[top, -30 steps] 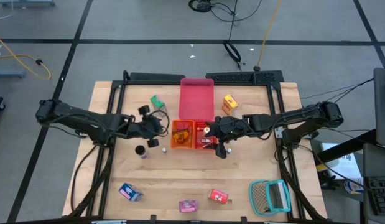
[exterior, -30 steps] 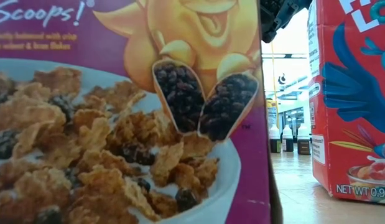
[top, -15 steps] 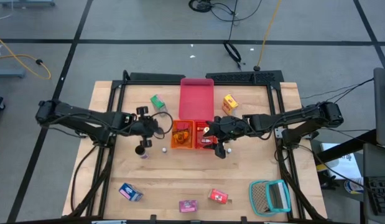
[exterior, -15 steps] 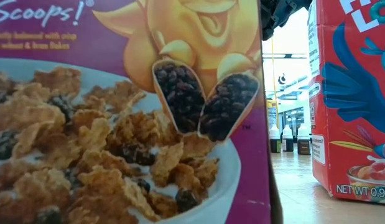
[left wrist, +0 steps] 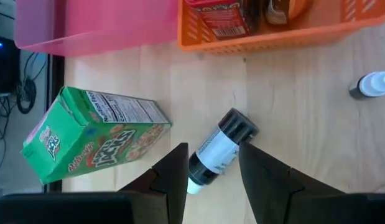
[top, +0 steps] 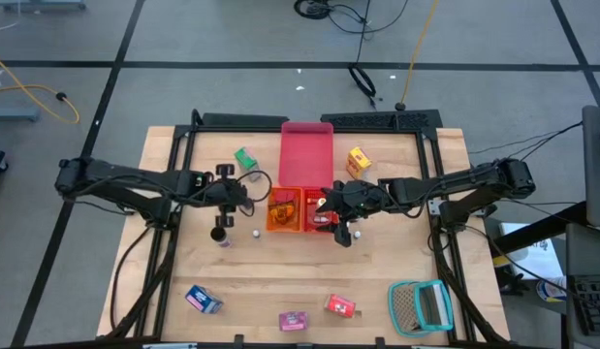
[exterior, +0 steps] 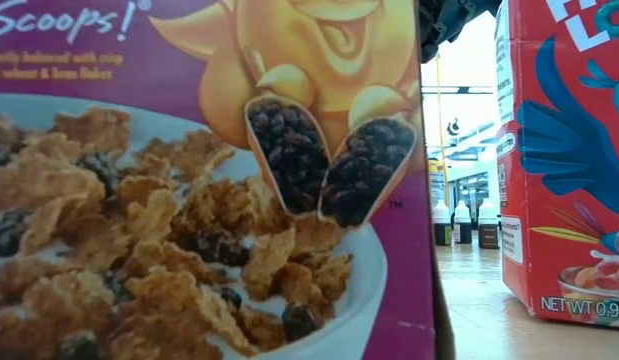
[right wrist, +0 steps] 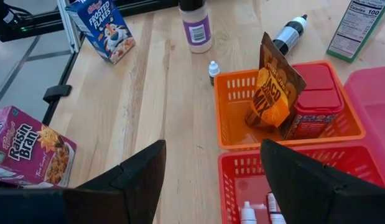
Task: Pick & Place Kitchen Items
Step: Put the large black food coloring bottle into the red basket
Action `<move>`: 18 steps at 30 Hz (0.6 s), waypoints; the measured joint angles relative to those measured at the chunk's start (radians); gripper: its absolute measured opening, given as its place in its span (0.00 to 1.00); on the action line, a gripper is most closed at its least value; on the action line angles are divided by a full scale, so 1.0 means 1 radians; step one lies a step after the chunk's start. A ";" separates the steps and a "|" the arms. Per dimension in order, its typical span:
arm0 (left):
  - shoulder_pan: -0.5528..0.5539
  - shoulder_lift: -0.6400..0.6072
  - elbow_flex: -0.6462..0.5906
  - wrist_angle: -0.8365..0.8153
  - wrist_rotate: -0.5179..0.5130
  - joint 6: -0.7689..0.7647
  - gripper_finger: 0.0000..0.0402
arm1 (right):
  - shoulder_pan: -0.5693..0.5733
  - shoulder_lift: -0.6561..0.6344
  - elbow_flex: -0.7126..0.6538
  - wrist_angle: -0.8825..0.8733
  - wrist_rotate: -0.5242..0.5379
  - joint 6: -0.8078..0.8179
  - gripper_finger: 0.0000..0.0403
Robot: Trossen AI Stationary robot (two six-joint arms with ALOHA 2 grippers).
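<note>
Bottle point(left wrist: 221, 147) lies on its side below left claw point(left wrist: 211, 177) fingers.

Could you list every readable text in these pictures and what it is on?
"Scoops!": purple box, low view.
"NET WT 0.95": red box, low view.
"FROSTED FLAKES": blue box.
"Raisin Bran": pink box.
"MIX": orange pouch; top word blurred.
Green box: "Apple Jacks".

snack bag point(right wrist: 274, 87) in basket point(right wrist: 232, 134) | bottle point(left wrist: 221, 146) beside cereal box point(left wrist: 92, 140)
</note>
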 joint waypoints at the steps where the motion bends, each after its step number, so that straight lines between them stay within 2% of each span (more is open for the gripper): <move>1: 0.005 0.010 0.001 0.000 0.005 0.003 0.36 | 0.000 0.000 0.000 0.002 0.000 0.000 0.63; 18: 0.090 0.226 0.001 -0.015 0.019 0.214 0.36 | 0.000 0.000 0.000 0.040 0.000 0.000 0.63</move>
